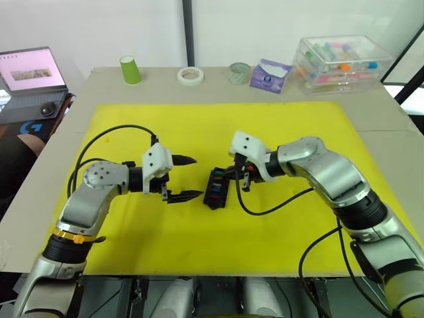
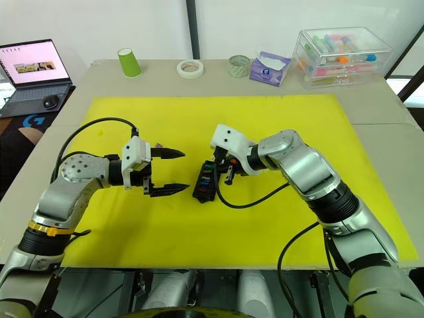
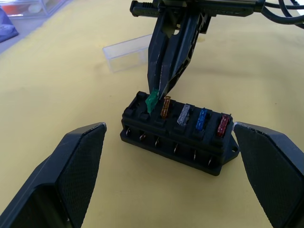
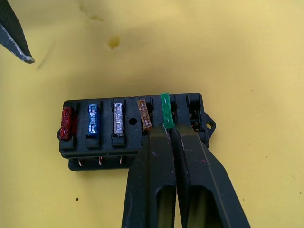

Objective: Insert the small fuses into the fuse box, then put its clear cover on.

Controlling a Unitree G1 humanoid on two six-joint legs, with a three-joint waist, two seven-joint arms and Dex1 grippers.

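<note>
The black fuse box (image 1: pixel 216 189) lies in the middle of the yellow mat (image 1: pixel 298 132). One row holds a red fuse (image 4: pixel 66 122), a blue fuse (image 4: pixel 93 118), a grey fuse (image 4: pixel 118 118) and an amber fuse (image 4: pixel 144 114). My right gripper (image 4: pixel 170 129) is shut on a green fuse (image 4: pixel 165 110), which stands at the slot beside the amber one, slightly tilted. Just left of the box, my left gripper (image 1: pixel 195 177) is open and holds nothing. The clear cover (image 3: pixel 126 54) lies on the mat to the right of the box.
Along the table's far edge stand a green cup (image 1: pixel 130 69), two tape rolls (image 1: pixel 190 75), a purple tissue pack (image 1: pixel 268 74) and a large clear storage case (image 1: pixel 341 61). A laptop (image 1: pixel 30 73) sits at the far left.
</note>
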